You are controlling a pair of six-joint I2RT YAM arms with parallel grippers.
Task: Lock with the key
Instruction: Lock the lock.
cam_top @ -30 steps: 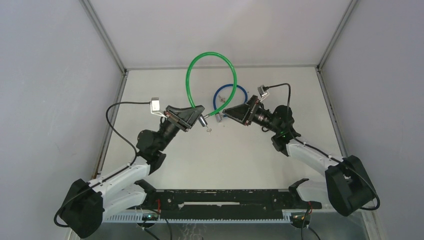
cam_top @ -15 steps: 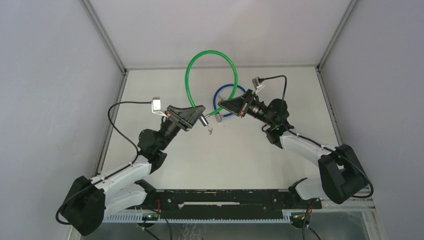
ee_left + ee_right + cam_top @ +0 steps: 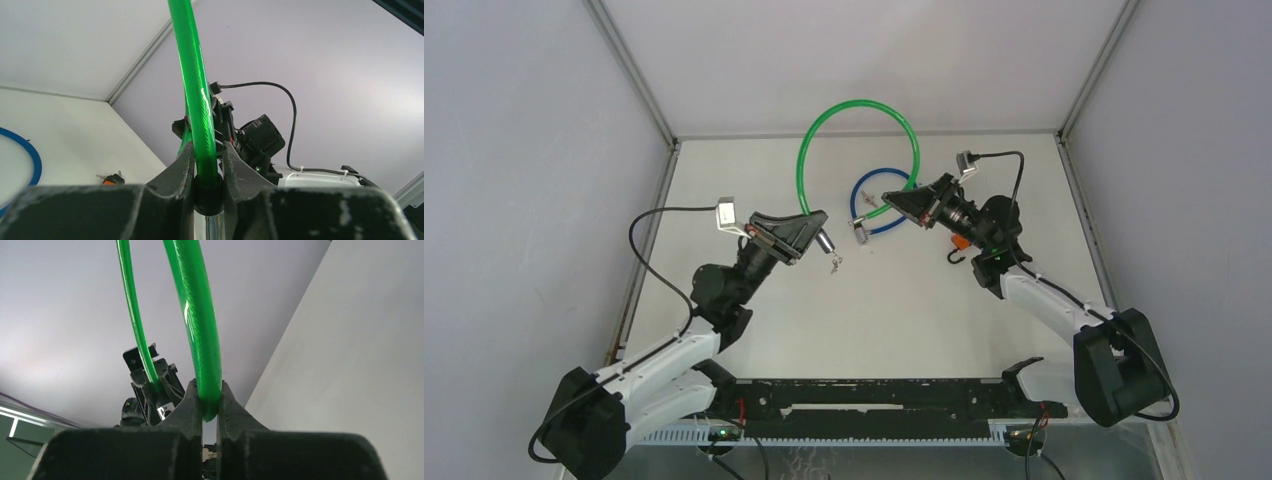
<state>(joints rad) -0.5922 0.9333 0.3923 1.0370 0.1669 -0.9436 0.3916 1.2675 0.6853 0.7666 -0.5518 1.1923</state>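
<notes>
The green cable lock (image 3: 904,135) is held in the air over the table (image 3: 754,180), arching toward the upper centre of the frame. Each arm holds one end. The left end effector (image 3: 821,233) is clamped on the black collar where the cable meets the metal barrel, as its wrist view shows, so the barrel stays steady and points toward the frame's middle. A small key (image 3: 834,263) seems to dangle just below that barrel, but the frames do not show whether it sits in the keyhole. The right end effector (image 3: 890,200), right of centre, is pinched tight on the green cable near its free end, probably to steer that tip into the barrel. The two ends are apart, so the loop looks unclosed and locking not yet begun. A blue cable lock (image 3: 852,203) lies flat on the table below the right end effector, untouched.
</notes>
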